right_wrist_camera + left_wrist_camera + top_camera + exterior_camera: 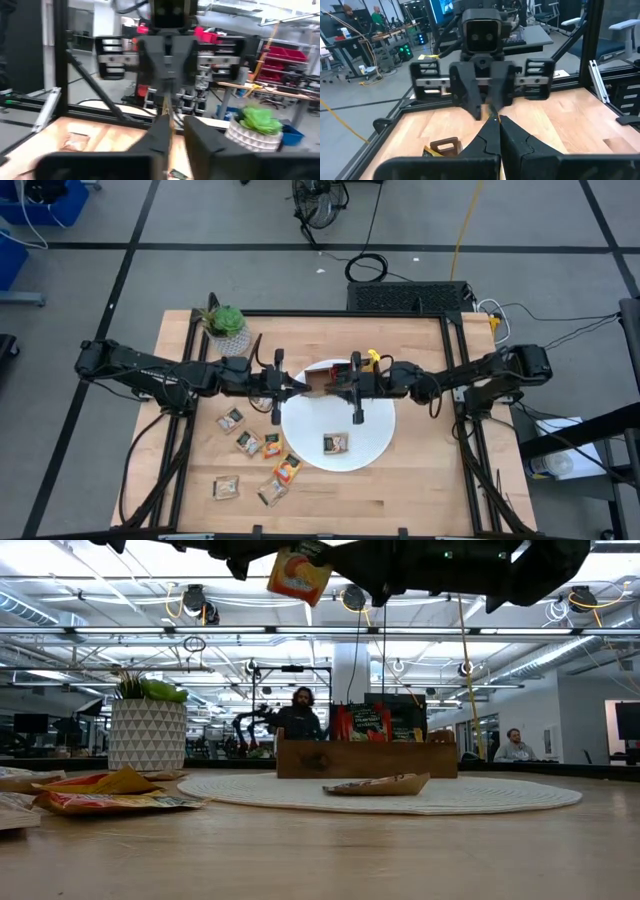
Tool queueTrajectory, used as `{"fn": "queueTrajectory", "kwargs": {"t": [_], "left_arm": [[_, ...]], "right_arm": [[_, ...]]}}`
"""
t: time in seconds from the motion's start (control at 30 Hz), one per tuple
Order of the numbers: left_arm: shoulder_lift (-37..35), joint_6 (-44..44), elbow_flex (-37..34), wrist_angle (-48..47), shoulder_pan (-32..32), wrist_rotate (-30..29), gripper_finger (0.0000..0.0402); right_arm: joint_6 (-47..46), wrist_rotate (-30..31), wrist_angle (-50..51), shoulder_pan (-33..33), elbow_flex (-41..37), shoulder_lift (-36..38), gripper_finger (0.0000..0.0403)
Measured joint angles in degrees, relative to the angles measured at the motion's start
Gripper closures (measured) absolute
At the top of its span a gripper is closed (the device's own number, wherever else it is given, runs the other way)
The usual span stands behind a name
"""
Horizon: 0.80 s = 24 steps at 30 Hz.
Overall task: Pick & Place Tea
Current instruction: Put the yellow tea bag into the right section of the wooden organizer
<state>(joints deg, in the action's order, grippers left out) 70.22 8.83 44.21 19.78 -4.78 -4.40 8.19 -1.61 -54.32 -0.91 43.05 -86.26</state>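
Both arms reach in from the sides and meet at the centre of the high view, above the upper-left edge of the white plate (375, 442).

Left gripper (298, 384): fingers fully closed, pinching one edge of an orange-yellow sachet (298, 576). In the low view this sachet hangs tilted at the top centre of the frame, well clear of the table (420, 480), under the dark arms.

Right gripper (322, 383): points toward the left gripper, tip to tip. In the right wrist view its own fingers (159, 134) stand slightly apart, with the thin edge of the sachet running between them. Whether the pads actually press on the sachet cannot be told.

Wooden tray (366, 759): sits at the back of the plate, centre of the low view, with red sachets standing in it; a yellow item shows at its upper right in the high view.

One sachet on the plate (337, 443) lies flat, lower centre of the plate.

Loose sachets (247, 443) lie scattered on the table in the lower left of the high view, left of the plate; one at the plate's lower-left edge is orange-red (288, 470).

Potted plant (226, 326): upper left of the table, in a white patterned pot.

Low view, background: two people seated in the room beyond the table.
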Motion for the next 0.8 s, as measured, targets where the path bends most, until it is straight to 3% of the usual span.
{"fn": "queueTrajectory", "kwargs": {"t": [0.27, 0.5, 0.67, 0.8], "left_arm": [[0.0, -0.6, 0.0, -0.3, 0.0, -0.2, 0.0396], [-3.6, -2.5, 0.1, -1.0, -0.3, -0.1, 0.0360], [-5.6, -2.9, 0.0, -2.2, -0.3, -0.1, 0.0346], [-5.4, -2.9, 0.0, -4.5, -0.3, -0.1, 0.0345]], "right_arm": [[1.4, 0.4, 4.3, 0.9, 0.0, 0.9, 0.0402], [9.1, 18.5, 26.9, -1.5, 0.0, 10.4, 0.0403], [8.0, 26.4, 42.3, -2.1, -0.1, 17.4, 0.0403], [5.7, 31.8, 46.8, -0.7, -3.1, 20.7, 0.0403]]}}
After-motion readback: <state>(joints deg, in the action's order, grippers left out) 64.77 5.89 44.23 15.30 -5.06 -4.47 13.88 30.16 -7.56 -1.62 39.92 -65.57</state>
